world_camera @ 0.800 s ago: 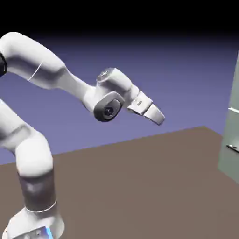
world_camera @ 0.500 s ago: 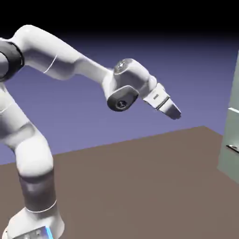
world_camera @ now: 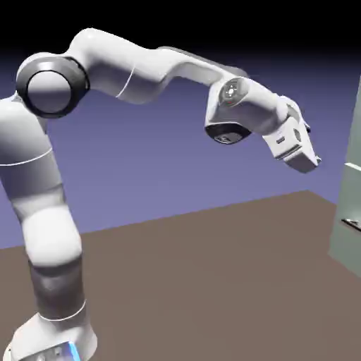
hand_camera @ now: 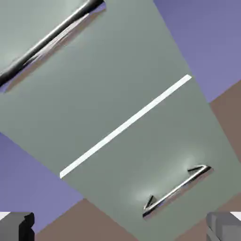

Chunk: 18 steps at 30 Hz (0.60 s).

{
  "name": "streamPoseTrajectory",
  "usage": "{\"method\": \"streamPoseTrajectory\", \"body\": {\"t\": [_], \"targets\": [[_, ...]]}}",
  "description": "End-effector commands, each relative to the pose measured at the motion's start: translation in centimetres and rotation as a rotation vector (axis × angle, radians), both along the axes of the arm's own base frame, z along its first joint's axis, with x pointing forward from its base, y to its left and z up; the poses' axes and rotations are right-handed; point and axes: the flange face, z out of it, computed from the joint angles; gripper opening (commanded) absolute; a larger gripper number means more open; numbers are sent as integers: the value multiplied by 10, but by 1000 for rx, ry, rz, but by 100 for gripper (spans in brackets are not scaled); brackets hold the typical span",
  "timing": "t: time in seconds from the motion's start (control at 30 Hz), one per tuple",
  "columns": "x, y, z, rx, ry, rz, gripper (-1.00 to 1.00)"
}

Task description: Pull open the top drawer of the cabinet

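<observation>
The cabinet (world_camera: 348,190) is a tall pale grey-green box cut off by the exterior view's right edge. Its top drawer (hand_camera: 70,89) fills the upper left of the hand view, crossed by a thin bar handle (hand_camera: 52,36); that handle (world_camera: 352,167) does not show in the exterior view. A whitish seam (hand_camera: 124,126) separates it from the lower panel (hand_camera: 164,155), which carries its own handle (hand_camera: 176,189). My gripper (world_camera: 309,162) hangs in the air left of the cabinet, level with the top handle and apart from it. Both fingertips (hand_camera: 16,226) stand wide apart, open, with nothing between them.
The brown table (world_camera: 211,275) stretches below the arm to the cabinet's foot. The lower handle (world_camera: 350,224) juts from the cabinet front beneath the top one. Behind everything is the blue-violet backdrop (world_camera: 176,169).
The arm has stretched out and swung right, carrying the gripper from mid-picture to close by the cabinet front. The hand has also turned. The fingers stay open.
</observation>
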Motion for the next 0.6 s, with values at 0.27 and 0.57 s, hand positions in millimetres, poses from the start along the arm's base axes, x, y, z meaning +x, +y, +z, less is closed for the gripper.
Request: {"method": "streamPoseTrajectory", "body": {"t": [0.27, 0.57], "targets": [[50, -17, 5, 228, -112, -114, 0], [99, -19, 1, 446, -235, -201, 0]]}}
